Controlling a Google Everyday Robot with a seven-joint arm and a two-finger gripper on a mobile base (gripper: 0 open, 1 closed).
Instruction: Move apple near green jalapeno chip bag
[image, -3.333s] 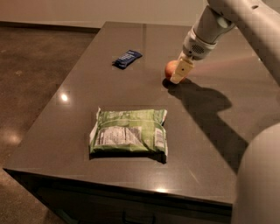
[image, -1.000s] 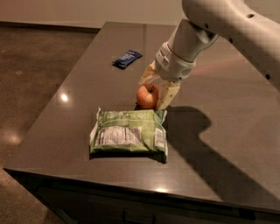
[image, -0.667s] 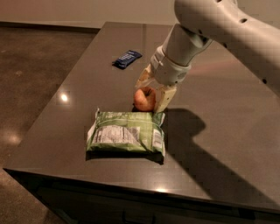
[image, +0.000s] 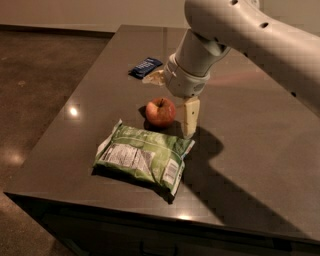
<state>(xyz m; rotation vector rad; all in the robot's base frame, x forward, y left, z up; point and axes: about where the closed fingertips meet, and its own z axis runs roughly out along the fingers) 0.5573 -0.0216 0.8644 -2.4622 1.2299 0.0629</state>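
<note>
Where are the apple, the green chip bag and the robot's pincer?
apple (image: 160, 112), camera view, red front.
green chip bag (image: 142, 156), camera view, foil middle.
pincer (image: 169, 106), camera view, open by the apple, between fingertips.

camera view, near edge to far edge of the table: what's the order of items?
green jalapeno chip bag → apple → dark-blue packet. The gripper hangs over the apple's right side, so it's left out of the order.

I am steering the arm in what looks like an office break area: a long dark polished counter (image: 250, 165) stands on a glossy concrete floor (image: 40, 75) below a plain pale wall (image: 75, 12). My gripper (image: 172, 102) hangs spread over the counter's middle, among an apple (image: 160, 111), a green jalapeno chip bag (image: 142, 156) and a blue snack packet (image: 145, 67).
</note>
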